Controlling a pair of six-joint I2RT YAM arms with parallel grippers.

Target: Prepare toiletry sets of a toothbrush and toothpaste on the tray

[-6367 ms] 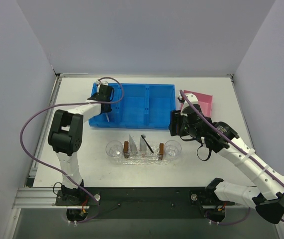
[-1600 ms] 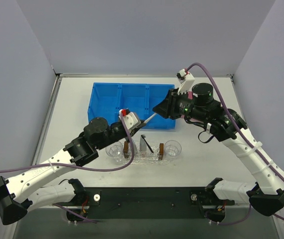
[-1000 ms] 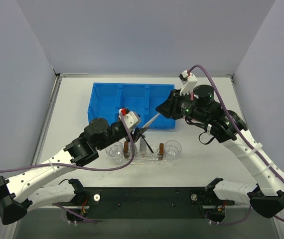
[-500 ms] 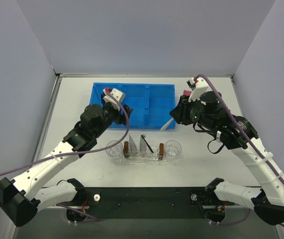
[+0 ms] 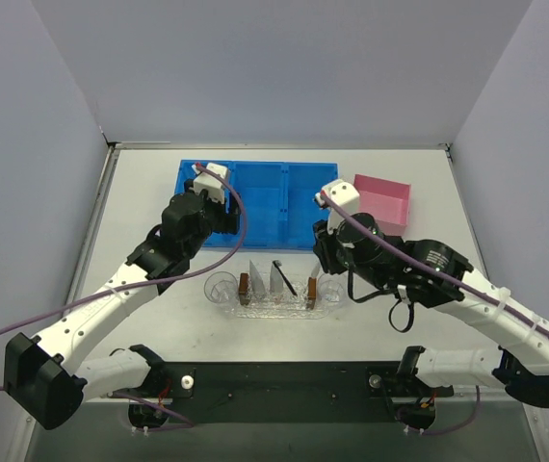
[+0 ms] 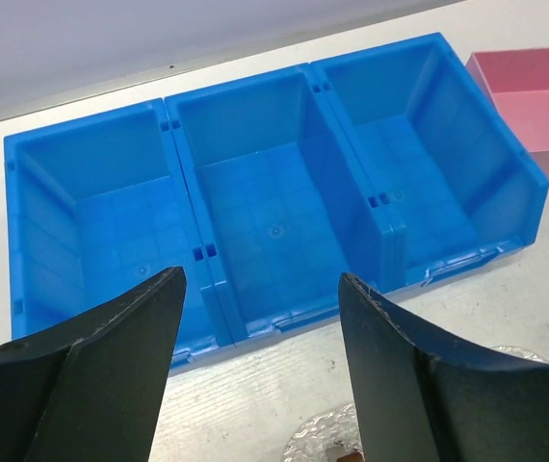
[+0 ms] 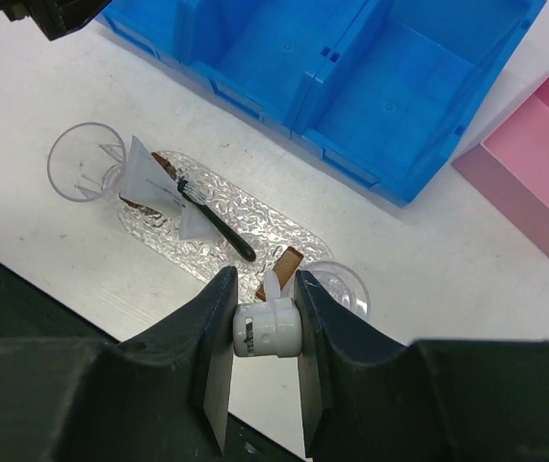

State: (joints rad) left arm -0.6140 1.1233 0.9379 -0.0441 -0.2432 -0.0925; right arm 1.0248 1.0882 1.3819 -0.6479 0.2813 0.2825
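Across the white surface (image 5: 138, 188) boxed in by pale lavender walls, noting the change since half a second back. Finding the right tool (image 7: 265, 294) swung up from beside the blue three-compartment plastic bin (image 5: 260, 188) and now hanging at the right end of the flat, clear, glittery oblong plastic tray (image 5: 274, 310), uncovering the small pink plastic box (image 5: 385, 202) behind. Finding the left tool (image 6: 260, 289) staying over the bin's left part, jaws spread wide, holding nothing.

Pinching the slim white toothbrush (image 7: 267, 332) between the right tool's closed fingers, butt end facing the wrist camera, head pointing down just over the tray's right end, beside a clear round cup (image 7: 337, 284). Seeing on the tray the slim black toothbrush (image 7: 212, 221) lying diagonally, with two small silvery-white squeeze tubes (image 7: 140, 164) beside it, both flattened to wedge-shaped tails. Seeing another clear cup (image 7: 82, 159) sitting at the tray's left end.

Spotting a tiny dark mark on the white butt end, too small for reading.
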